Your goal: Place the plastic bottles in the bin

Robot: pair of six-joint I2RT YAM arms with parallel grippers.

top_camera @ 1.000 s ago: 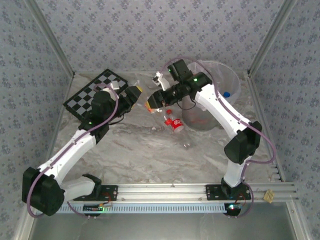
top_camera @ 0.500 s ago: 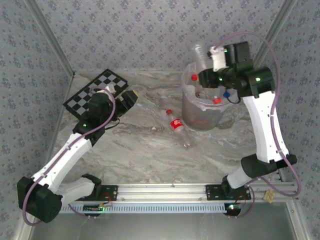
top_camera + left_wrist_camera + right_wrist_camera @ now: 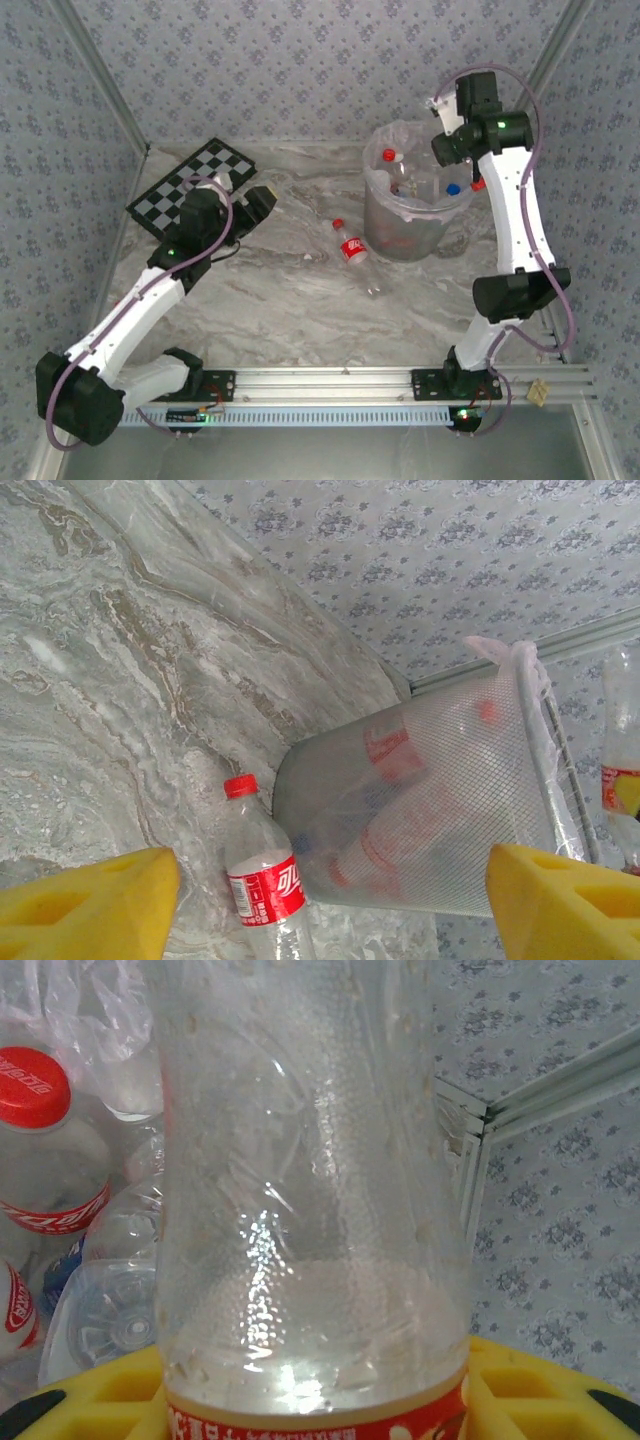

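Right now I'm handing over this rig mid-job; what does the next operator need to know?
Left gripper: open, empty, high over the table, facing the bin.
Right gripper: shut on a clear bottle, raised at the bin's rim.
Done: several bottles lie in the bin.
Left: drop the clear bottle in; then the red-labelled bottle lying on the table beside the bin.
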